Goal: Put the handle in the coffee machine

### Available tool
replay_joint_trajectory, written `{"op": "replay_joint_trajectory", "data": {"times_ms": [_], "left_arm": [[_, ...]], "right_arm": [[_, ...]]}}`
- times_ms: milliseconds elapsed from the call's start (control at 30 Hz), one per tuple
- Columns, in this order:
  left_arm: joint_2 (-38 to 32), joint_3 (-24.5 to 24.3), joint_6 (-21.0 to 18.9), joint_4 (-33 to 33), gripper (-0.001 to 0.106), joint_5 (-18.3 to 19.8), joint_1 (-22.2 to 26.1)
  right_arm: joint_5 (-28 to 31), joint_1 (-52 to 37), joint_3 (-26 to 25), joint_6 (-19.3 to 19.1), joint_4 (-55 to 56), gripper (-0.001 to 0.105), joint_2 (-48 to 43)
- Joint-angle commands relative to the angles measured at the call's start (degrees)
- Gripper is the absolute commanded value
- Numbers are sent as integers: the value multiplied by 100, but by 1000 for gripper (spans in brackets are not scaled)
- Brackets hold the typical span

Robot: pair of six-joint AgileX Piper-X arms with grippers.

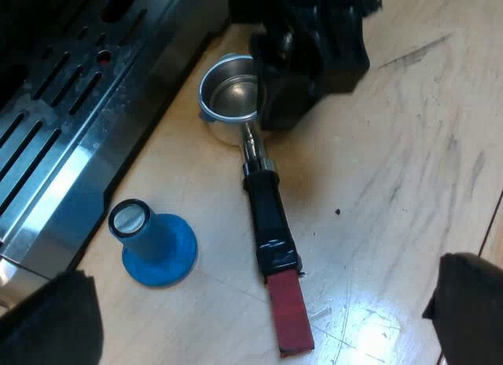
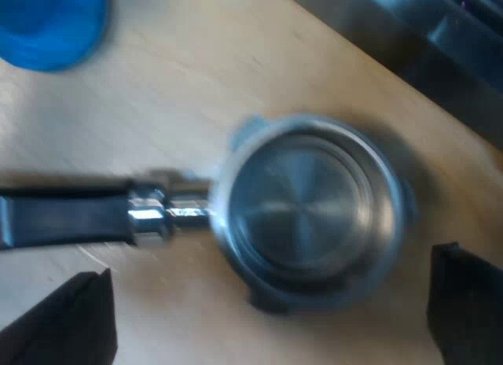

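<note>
The metal holder lies on the wooden table beside the espresso machine's drip tray, its dark handle ending in red. My left gripper hovers open above the handle's red end, touching nothing. My right gripper is down at the holder's basket. In the right wrist view that gripper is open, its fingertips straddling the near rim of the basket from above. The handle runs away sideways from the basket.
A blue tamper stands on the table between the holder's handle and the machine's slotted tray; its base also shows. The machine's edge lies just beyond the basket. Bare wooden table stretches out on the handle's other side.
</note>
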Motion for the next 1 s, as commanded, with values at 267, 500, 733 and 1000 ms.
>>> {"op": "replay_joint_trajectory", "data": {"times_ms": [267,500,733,1000], "left_arm": [[-9,-12,-91,-66,86,-27,-17],[-9,-12,-91,-66,86,-27,-17],[-9,-12,-91,-66,86,-27,-17],[-9,-12,-91,-66,86,-27,-17]], "right_arm": [[269,-12,427,145,-817,80,-39],[484,-12,725,144,-1252,80,-39],[561,-24,836,144,-1847,80,71],[286,-152,849,160,-1824,80,247]]}}
